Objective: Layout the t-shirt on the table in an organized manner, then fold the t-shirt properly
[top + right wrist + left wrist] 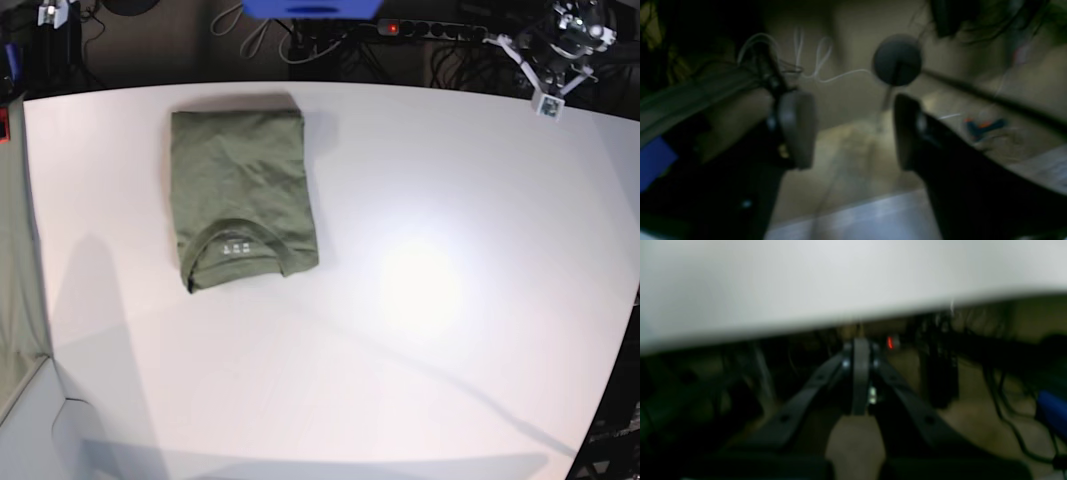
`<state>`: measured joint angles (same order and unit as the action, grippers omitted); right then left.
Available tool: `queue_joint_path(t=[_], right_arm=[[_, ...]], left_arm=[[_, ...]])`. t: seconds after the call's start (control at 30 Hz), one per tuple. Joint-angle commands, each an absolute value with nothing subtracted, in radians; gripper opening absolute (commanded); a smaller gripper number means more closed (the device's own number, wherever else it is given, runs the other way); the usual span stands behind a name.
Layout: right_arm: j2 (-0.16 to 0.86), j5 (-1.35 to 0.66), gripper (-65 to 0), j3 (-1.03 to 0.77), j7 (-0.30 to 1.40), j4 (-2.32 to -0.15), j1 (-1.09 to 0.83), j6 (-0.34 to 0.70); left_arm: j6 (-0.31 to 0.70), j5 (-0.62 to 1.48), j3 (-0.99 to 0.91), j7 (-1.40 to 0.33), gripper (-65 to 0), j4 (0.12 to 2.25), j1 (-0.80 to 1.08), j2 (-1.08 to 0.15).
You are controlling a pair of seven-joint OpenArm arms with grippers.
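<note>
Near edge of the base frame: bare white counter [420, 330], with soft shadows crossing the lower left.

Farther up, in the upper left of the base frame, we find the t-shirt [243, 195] lying flat on the counter, folded into a compact rectangle. Its collar faces the lower edge of the frame, with small white print visible inside the neck. Nothing touches it.

Beyond the counter's far edge, we see dark floor with a tangle of cables and a power strip [430, 28] showing a red light at the top centre.

Left wrist frame: the left fingers [861, 350] are pressed together, nothing between them, pointing at the counter's edge with the floor below. The view is blurred.

Right wrist frame: the right fingers [853, 130] stand apart with a clear gap, holding nothing. Behind them we see blurred floor and cables.
</note>
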<state>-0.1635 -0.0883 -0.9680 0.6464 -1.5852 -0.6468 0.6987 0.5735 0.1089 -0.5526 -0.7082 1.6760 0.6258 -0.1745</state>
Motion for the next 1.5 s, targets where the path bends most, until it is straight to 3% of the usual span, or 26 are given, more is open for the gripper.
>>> queue_joint_path(t=[0.0, 0.17, 0.3, 0.4, 0.6, 0.73, 0.87, 1.07, 1.23, 1.47], right_arm=[[-0.157, -0.101, -38.1, -0.96, 0.608, -1.558, -0.659, 0.698], [-0.157, -0.099, -54.9, -0.858, 0.496, -1.353, -0.657, 0.698], [-0.124, -0.099, -64.6, -0.728, 0.401, -1.194, -0.634, 0.698], [-0.09, -0.099, -65.0, -0.624, 0.295, -1.047, -0.601, 0.698], [-0.053, -0.097, -65.0, -0.404, -0.005, -0.734, -0.51, 0.698], [-0.054, -0.099, -65.0, -0.297, -0.205, -0.519, -0.443, 0.698], [-0.054, -0.099, -65.0, -0.246, -0.372, -0.275, -0.34, 0.409], [-0.051, -0.099, -65.0, -0.186, -0.479, -0.104, -0.257, 0.039], [-0.03, -0.099, -65.0, -0.163, -0.475, -0.096, -0.254, -0.12], [0.013, -0.099, -65.0, -0.16, -0.394, -0.097, -0.228, -0.185]], left_arm=[[0.576, 0.119, -0.558, -0.696, -64.9, 1.658, 0.636, -0.188], [0.575, 0.117, -0.553, -0.661, -64.9, 1.491, 0.636, -0.189], [0.57, 0.056, -0.449, -0.458, -64.9, 1.273, 0.613, -0.189], [0.565, -0.001, -0.386, -0.311, -64.9, 1.041, 0.521, -0.186], [0.565, -0.068, -0.38, -0.189, -64.9, 0.507, 0.257, -0.2], [0.564, -0.11, -0.374, -0.067, -65.0, 0.363, 0.194, -0.213], [0.558, -0.2, -0.374, 0.024, -65.0, 0.3, 0.145, -0.199], [0.318, -0.285, -0.374, 0.091, -65.0, 0.199, 0.094, -0.168], [0.191, -0.34, -0.375, 0.142, -65.0, 0.131, 0.058, -0.145], [0.116, -0.34, -0.375, 0.143, -65.0, 0.122, 0.056, -0.11]])
